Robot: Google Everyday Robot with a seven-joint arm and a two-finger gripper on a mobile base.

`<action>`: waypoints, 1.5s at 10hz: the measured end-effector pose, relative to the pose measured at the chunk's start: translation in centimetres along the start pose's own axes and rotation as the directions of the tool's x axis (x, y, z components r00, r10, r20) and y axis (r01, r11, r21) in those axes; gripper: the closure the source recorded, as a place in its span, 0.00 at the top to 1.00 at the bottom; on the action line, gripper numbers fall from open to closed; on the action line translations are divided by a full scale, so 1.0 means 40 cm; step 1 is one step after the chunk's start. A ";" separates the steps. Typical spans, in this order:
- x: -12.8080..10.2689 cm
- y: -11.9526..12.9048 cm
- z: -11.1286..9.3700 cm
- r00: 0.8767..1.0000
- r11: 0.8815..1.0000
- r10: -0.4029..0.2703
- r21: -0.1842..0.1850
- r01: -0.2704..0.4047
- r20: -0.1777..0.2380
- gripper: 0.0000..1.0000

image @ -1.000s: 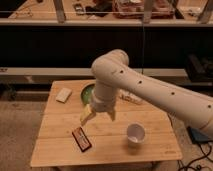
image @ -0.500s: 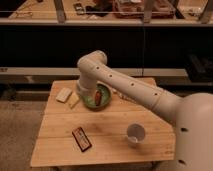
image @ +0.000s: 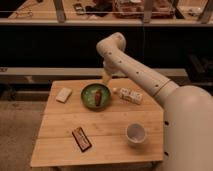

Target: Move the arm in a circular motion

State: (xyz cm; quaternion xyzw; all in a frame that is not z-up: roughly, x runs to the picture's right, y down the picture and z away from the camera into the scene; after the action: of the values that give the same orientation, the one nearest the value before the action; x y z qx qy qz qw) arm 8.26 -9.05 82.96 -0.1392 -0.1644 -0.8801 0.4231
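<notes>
We see the arm (image: 145, 77) as a big, thick, cream-white tube. It starts at the robot's body in the bottom right of the picture. From there it climbs up and to the left, so its long line goes slanting across the back of the counter (image: 60, 145). At the top it bends at a round elbow and then turns down.

The end effector (image: 106, 77) hangs at the low end of that bend. So the arm lies above it and off to the right, and the end effector is the arm's lowest tip on the left. It hangs over the back edge of the counter and holds nothing that we can see. We cannot tell if it is wide or narrow.

Just in front of it and below it sits a green bowl (image: 85, 96) with a brown thing (image: 98, 97) inside. A white packet (image: 129, 95) lies near the bowl, under the arm. A pale block (image: 63, 94) lies on the bowl's other side.

Nearer to us, and well apart from the end effector, are a white cup (image: 135, 133) and a dark bar (image: 81, 138).

We think a round sweep should stay up high, because the bowl is so close below the tip.
</notes>
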 end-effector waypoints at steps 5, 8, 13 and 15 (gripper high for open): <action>-0.266 0.236 -0.124 0.945 0.932 0.324 -0.185 -0.311 0.048 0.75; -0.476 0.033 -0.217 0.847 0.855 0.518 -0.105 -0.508 0.120 0.75; -0.570 -0.448 -0.308 0.854 0.851 0.435 0.179 -0.493 0.284 0.75; -0.488 -0.583 -0.279 0.910 0.855 0.319 0.333 -0.397 0.265 0.75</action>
State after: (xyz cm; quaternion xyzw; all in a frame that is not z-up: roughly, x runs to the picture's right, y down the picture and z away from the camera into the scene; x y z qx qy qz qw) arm 0.44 13.76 61.35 -0.1708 -0.3442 -0.7181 0.5802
